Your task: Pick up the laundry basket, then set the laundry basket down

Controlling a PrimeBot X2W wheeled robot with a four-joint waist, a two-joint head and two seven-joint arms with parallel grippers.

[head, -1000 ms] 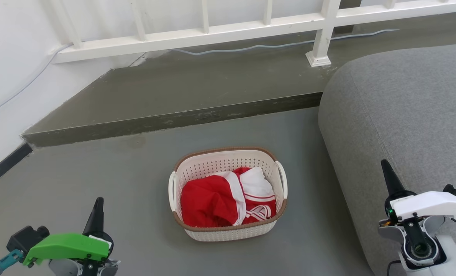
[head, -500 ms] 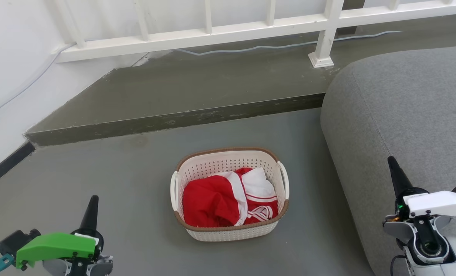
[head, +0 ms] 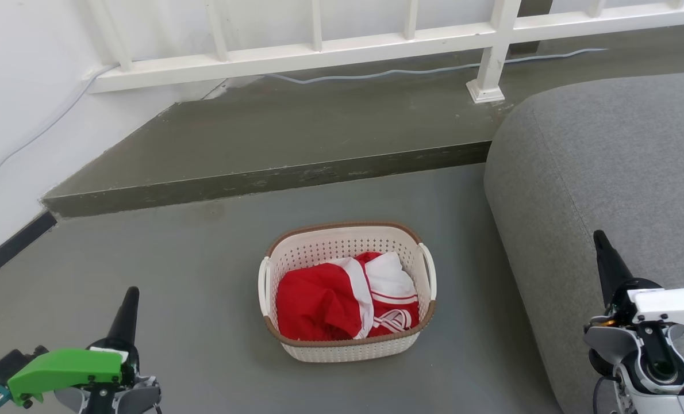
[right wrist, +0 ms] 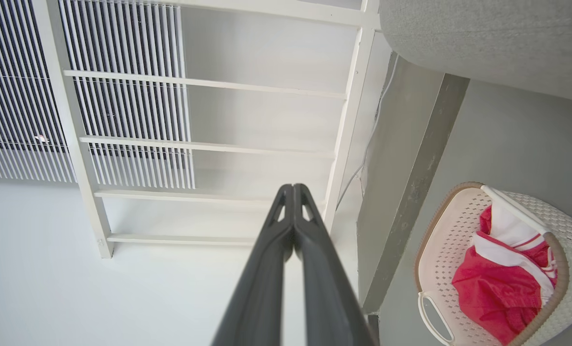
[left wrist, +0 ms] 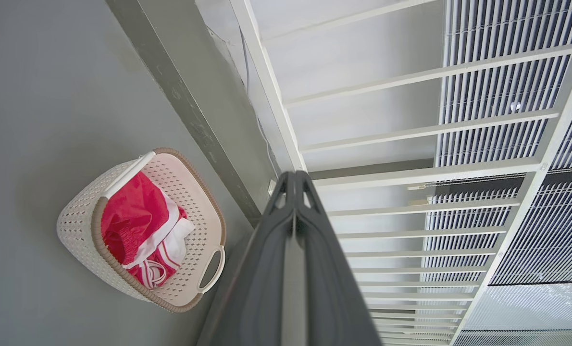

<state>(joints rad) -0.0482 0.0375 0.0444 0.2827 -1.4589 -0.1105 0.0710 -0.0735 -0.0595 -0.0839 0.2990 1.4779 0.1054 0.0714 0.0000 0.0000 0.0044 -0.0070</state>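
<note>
Because the rounded grey fabric sofa (head: 606,172) crowds 3 o'clock, the right jaws, at 4 o'clock, may brush it. The cream-white perforated plastic laundry basket (head: 353,349) sits on the grey floor (head: 175,276) at 6 o'clock. Its slim white loop handles (head: 261,282) are easily missed; right jaws and left jaws, at 7 o'clock, are pressed together, empty.

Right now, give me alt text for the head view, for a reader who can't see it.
A cream laundry basket of red and white clothes sits on the grey floor. The left gripper and right gripper, both shut, show at the lower corners, a grey sofa to the right.
</note>
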